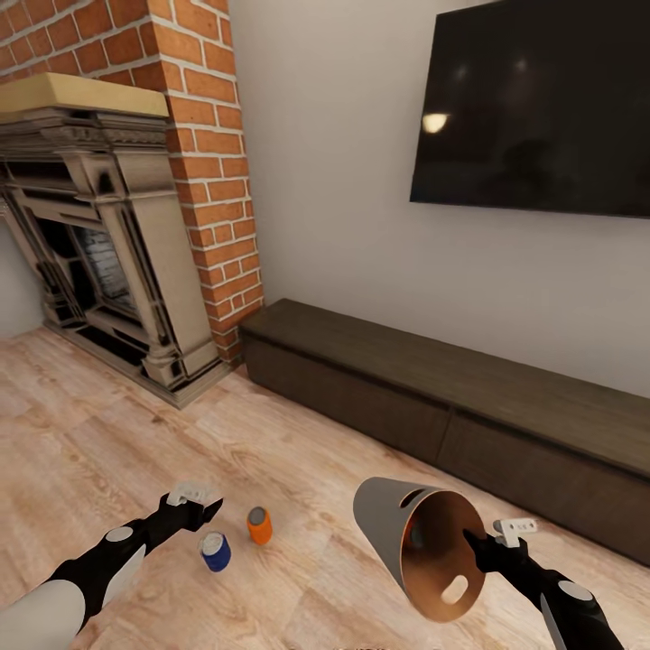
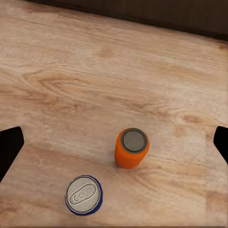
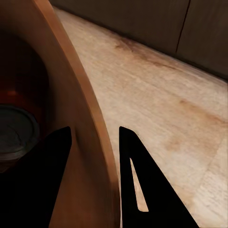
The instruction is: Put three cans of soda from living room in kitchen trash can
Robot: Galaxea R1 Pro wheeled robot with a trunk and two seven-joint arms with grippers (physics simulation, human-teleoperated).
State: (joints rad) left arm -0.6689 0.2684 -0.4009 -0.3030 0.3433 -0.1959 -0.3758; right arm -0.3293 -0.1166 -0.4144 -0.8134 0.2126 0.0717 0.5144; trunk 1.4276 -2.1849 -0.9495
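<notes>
my right gripper (image 1: 480, 548) pinches the tash can (image 1: 397, 533) rim, tilted so cans drop in; left gripper (image 1: 200, 507) spread wide, empty, over the blue can (image 1: 215, 551).

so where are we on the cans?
One can already sits inside the bin, which the right gripper holds tilted by its rim. The blue can and the orange can stand upright on the living-room floor; the left gripper hovers open beside them. Left: bin both, then carry the bin to the kitchen.
</notes>
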